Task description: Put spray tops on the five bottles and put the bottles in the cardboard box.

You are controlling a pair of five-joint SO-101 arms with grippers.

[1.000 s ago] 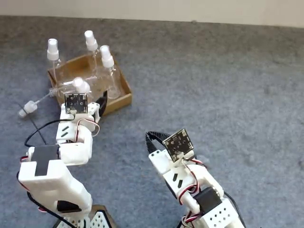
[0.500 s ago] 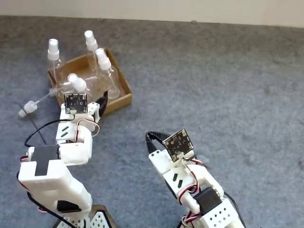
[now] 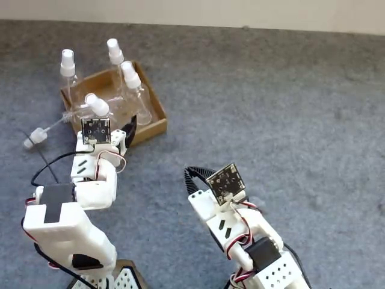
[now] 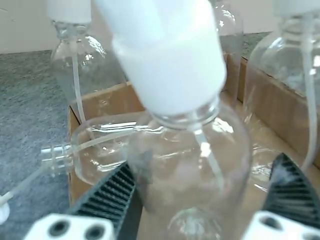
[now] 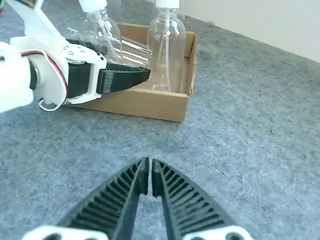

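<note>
Shifted slightly, clear glass bottle with white spray top [image 4: 190, 165] sits loose in wide-open left claw [image 4: 202, 200]; may topple inside brown cardboard box [image 3: 153, 127].

The bottles [image 3: 137, 99] are clear, each spray top [image 3: 130, 73] white. The cardboard box [image 3: 150, 130] is plain tan-brown, the table [image 3: 271, 90] mottled grey. The left arm [image 3: 90, 192] and right arm [image 3: 261, 238] are white. The right gripper [image 5: 150, 169] has black, ridged fingers [image 5: 120, 200]. The wiring [image 3: 239, 242] looks red, perhaps with white strands.
</note>
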